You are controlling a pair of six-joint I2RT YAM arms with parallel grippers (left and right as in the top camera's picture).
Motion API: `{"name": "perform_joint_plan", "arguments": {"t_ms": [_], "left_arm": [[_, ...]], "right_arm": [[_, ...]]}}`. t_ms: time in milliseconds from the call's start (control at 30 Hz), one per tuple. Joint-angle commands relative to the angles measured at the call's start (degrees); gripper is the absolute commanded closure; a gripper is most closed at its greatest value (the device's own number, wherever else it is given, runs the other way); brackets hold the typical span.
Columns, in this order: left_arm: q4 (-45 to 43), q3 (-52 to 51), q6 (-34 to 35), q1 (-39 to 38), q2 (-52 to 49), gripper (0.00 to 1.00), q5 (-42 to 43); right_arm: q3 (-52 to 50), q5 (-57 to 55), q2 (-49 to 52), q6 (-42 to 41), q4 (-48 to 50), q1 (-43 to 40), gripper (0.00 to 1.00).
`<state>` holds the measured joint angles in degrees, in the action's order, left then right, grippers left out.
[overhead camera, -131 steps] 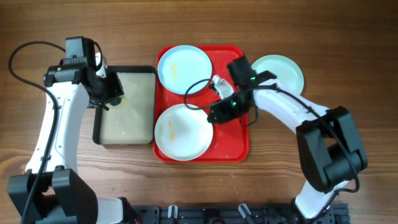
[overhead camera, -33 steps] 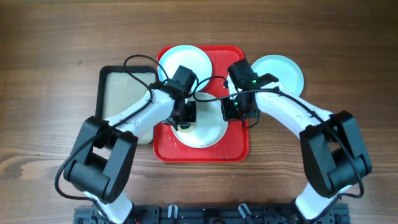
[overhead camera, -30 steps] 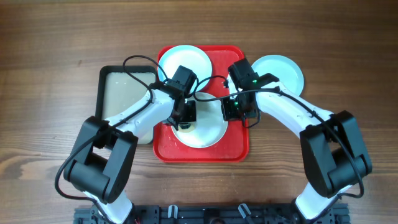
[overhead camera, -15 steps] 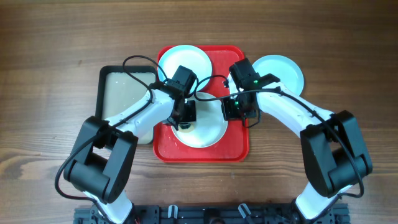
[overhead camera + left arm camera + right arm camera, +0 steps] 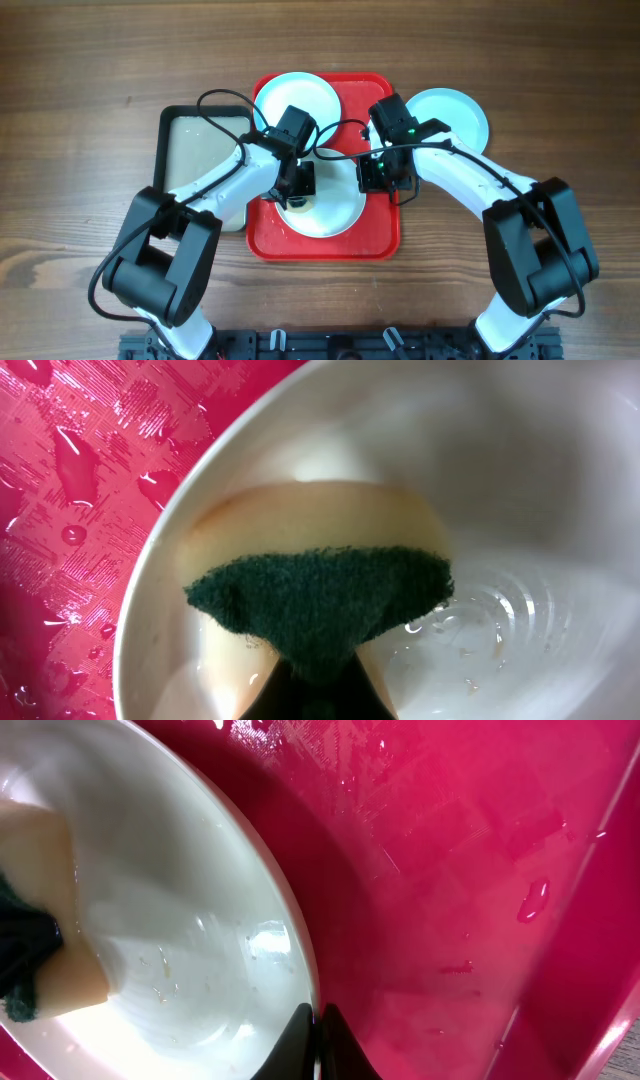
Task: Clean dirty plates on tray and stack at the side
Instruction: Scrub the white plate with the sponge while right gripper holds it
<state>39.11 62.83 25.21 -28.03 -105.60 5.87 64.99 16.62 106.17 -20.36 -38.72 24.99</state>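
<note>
Both arms reach inward from their bases at the near edge and meet over the middle of the tabletop (image 5: 80,60). The left arm (image 5: 215,185) stretches forward and toward the centre, its wrist turned down. The left tool (image 5: 297,190) points downward with its fingers clamped on a sponge (image 5: 320,605). The right arm (image 5: 470,175) arcs forward and then inward, its forearm lying nearly level. The right tool (image 5: 376,178) is pinched on the rim of a plate (image 5: 180,920), its fingertips (image 5: 296,1038) almost together.
</note>
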Motion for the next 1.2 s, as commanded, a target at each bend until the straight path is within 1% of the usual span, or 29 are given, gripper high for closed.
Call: {"name": "perform_joint_plan", "arguments": {"t_ms": [0,300,433,533,700,833,1067,1167], "left_arm": [[0.48,-2.84,0.76,-0.24,-2.95,0.96,-0.83],[0.72,-2.84,0.76,-0.26,-2.95,0.96,-0.79],[0.72,-2.84,0.79,-0.26,-2.95,0.96,-0.79],[0.76,-3.04,0.81,-0.26,-2.95,0.96,-0.79],[-2.32,-6.54,2.29,-0.26,-2.95,0.96,-0.31],[-2.97,-6.54,2.29,-0.26,-2.95,0.96,5.29],[-6.97,-6.54,2.29,-0.26,-2.95,0.96,16.46],[-7.65,-6.51,2.23,-0.17,-2.93,0.96,17.33]], "right_arm": [[0.11,3.61,1.25,-0.81,0.59,0.92,0.96],[1.01,3.56,1.20,-0.72,1.40,0.37,0.94],[0.92,3.63,1.25,-0.79,-1.25,0.66,0.96],[-0.22,3.63,1.27,-1.33,-0.76,0.66,0.96],[-0.61,3.65,1.27,-2.25,-0.28,0.66,0.96],[-0.61,5.99,1.27,-2.32,0.83,0.66,0.96],[-0.61,5.97,1.27,-2.27,1.01,0.66,0.96],[-0.61,5.95,1.27,-2.27,1.01,0.66,0.96]]}}
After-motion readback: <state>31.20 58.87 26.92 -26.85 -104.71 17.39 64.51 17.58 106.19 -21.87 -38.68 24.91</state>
